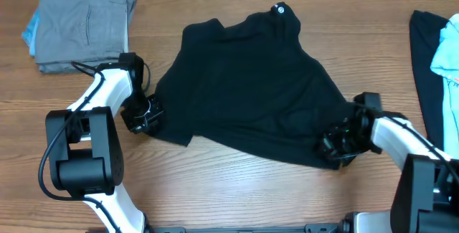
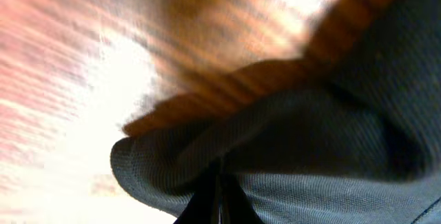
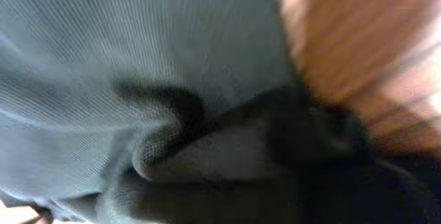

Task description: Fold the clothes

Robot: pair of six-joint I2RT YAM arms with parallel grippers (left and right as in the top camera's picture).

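A black short-sleeved shirt (image 1: 251, 82) lies spread and rumpled across the middle of the table, its small white logo (image 1: 280, 8) at the far edge. My left gripper (image 1: 143, 115) is at the shirt's near-left corner. In the left wrist view its fingers (image 2: 219, 200) are pressed together with a fold of the dark fabric (image 2: 310, 155) bunched over them. My right gripper (image 1: 336, 145) is at the shirt's near-right corner. The right wrist view is filled with bunched fabric (image 3: 138, 58) that hides the fingertips.
A folded grey garment (image 1: 82, 21) lies at the far left with a light blue one (image 1: 30, 29) under it. At the right edge are a black garment (image 1: 427, 68) and a light blue one (image 1: 448, 54). Bare wooden table (image 1: 237, 190) runs along the front.
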